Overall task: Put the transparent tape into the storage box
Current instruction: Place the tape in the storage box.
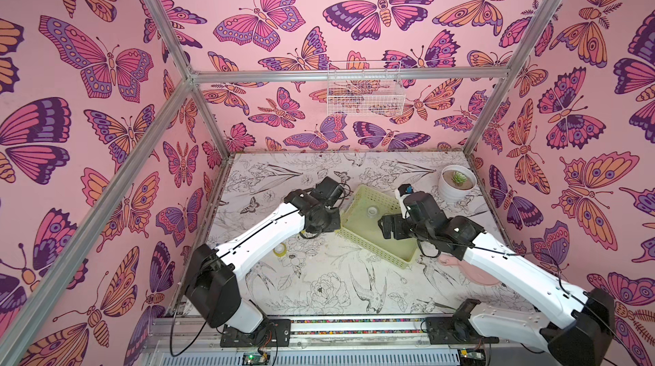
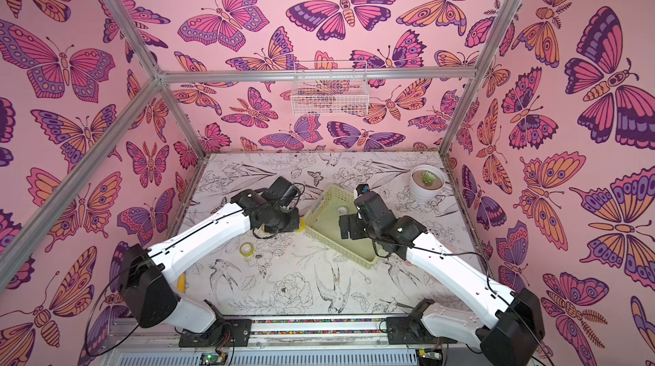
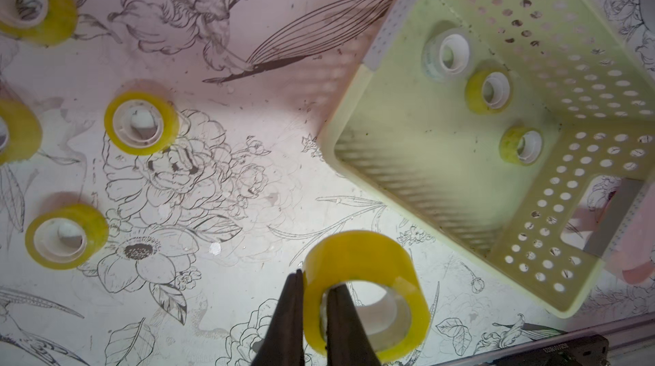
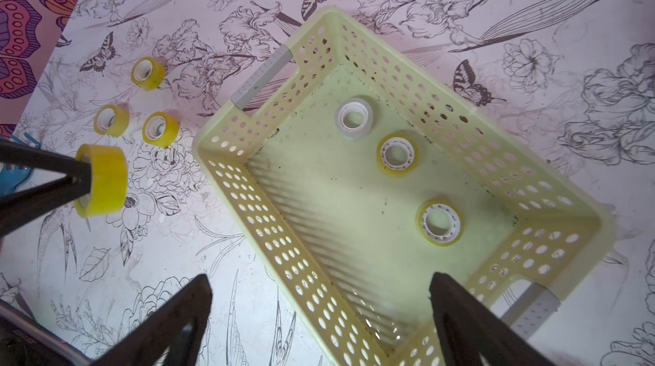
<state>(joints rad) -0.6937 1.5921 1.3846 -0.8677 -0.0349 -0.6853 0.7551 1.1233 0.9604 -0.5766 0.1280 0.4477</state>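
The flower-printed tabletop (image 1: pixel 319 275) carries the pale yellow-green storage box (image 4: pixel 283 240), set at an angle between the 2 arms. The right hand (image 4: pixel 319 279) hangs over 1 end of the box, jaws spread wide and empty. The left hand (image 3: pixel 317 286) is clenched on a yellow transparent tape roll (image 3: pixel 365 261), 1 finger inside the core and 1 outside. That roll is outside the box, over the tabletop near a corner of the box. Flat on the box floor lie a whitish roll (image 4: pixel 354 118), a middle yellow roll (image 4: pixel 397 153) and an end yellow roll (image 4: pixel 439 222). 4 loose rolls (image 3: pixel 141 123) sit on the tabletop.
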